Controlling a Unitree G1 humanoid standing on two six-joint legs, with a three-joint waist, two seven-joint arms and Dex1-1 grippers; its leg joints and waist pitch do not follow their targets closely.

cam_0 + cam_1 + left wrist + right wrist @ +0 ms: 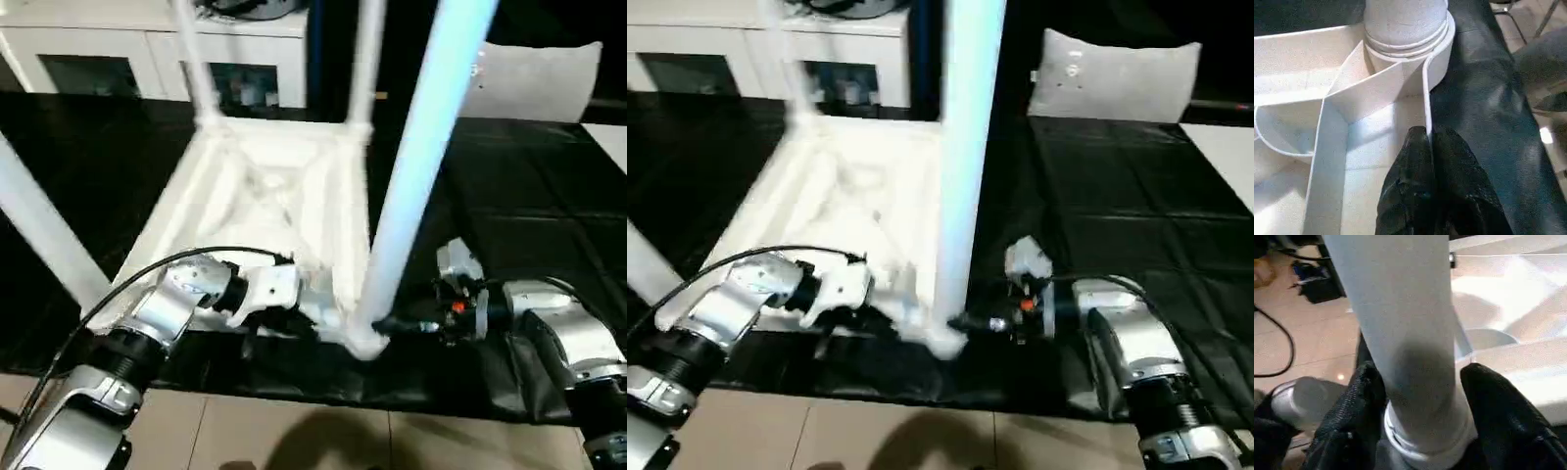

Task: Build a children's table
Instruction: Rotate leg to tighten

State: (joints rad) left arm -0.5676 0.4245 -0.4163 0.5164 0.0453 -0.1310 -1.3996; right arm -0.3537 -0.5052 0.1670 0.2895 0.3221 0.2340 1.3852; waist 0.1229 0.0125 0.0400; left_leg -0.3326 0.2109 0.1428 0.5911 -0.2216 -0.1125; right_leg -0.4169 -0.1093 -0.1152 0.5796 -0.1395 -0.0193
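While the children's table [265, 211] lies upside down on the black-covered counter [549, 225], ribbed underside up and its near edge along the counter's near edge, the leg [416, 186] at the near right corner stands close to upright in its socket [1405, 39], its long axis running up and away from the top. That axis is the relation that matters: judged from this, any further seating must push or turn along it, down into the corner.

The right pincer [1420, 416] reaches in level from the right, straddling the leg just above the socket, one black finger on each side. The wrist view shows the fingers [1359, 401] close against the leg; whether they press or merely bracket it cannot be told. This arm is the nearer to the leg.

The left pincer [1427, 161] is clenched on the thin upright rim of the tabletop [1426, 98], just beside the same corner socket, steadying the top from the left.

Two further legs rise at the far corners; a white cabinet [147, 59] stands beyond the counter's far edge.
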